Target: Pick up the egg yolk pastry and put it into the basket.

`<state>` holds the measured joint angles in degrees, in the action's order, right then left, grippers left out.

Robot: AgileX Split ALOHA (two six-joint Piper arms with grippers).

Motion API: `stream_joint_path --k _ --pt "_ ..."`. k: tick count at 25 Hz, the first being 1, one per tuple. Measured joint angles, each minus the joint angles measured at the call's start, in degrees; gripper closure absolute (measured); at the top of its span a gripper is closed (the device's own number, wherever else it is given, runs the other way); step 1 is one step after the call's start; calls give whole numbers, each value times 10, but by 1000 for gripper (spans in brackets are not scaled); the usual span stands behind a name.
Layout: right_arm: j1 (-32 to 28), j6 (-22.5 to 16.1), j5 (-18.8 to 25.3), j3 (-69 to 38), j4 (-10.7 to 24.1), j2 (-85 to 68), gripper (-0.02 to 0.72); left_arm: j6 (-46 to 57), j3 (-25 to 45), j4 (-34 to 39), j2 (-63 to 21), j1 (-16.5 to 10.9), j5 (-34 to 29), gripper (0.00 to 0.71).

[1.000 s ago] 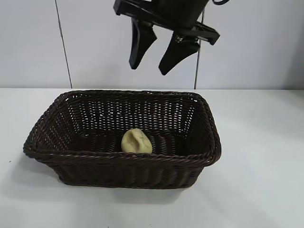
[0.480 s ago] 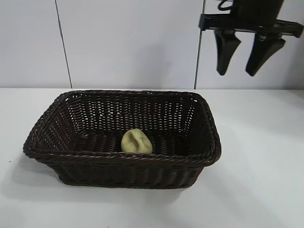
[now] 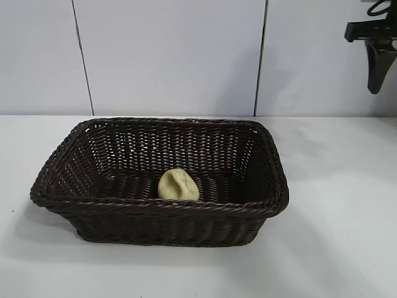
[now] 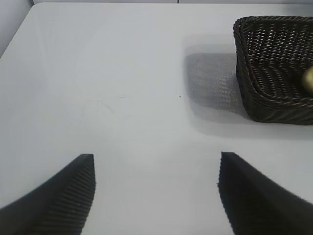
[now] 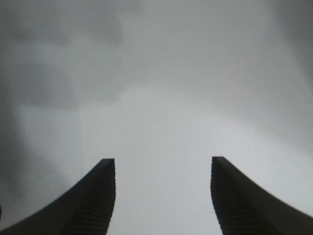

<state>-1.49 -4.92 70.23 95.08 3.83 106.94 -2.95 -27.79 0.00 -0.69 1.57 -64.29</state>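
The pale yellow egg yolk pastry (image 3: pixel 178 185) lies inside the dark brown wicker basket (image 3: pixel 161 207), near its front wall. My right gripper (image 5: pixel 163 161) is open and empty, high above the table to the right of the basket. Only one of its fingers (image 3: pixel 374 71) shows at the exterior view's right edge. My left gripper (image 4: pixel 156 156) is open and empty over bare table to the left of the basket. The left wrist view shows a corner of the basket (image 4: pixel 274 105) and a sliver of the pastry (image 4: pixel 308 78).
The white table (image 3: pixel 335 236) surrounds the basket, with a pale panelled wall (image 3: pixel 167 56) behind it.
My right gripper has swung from above the basket's back rim to the far right, almost out of the exterior view, staying open. The pastry and basket have not moved.
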Motion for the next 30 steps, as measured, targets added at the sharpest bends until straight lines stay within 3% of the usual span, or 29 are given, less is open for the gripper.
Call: stream_joint_path --k 9,27,30 --pt "-5 34 1 -53 -18 -45 281 0 0 0 0 0 0 196" --pt "-5 37 2 -507 -30 -490 281 0 0 0 0 0 0 196" --pt "-5 37 -19 -572 -30 -592 281 0 0 0 0 0 0 196"
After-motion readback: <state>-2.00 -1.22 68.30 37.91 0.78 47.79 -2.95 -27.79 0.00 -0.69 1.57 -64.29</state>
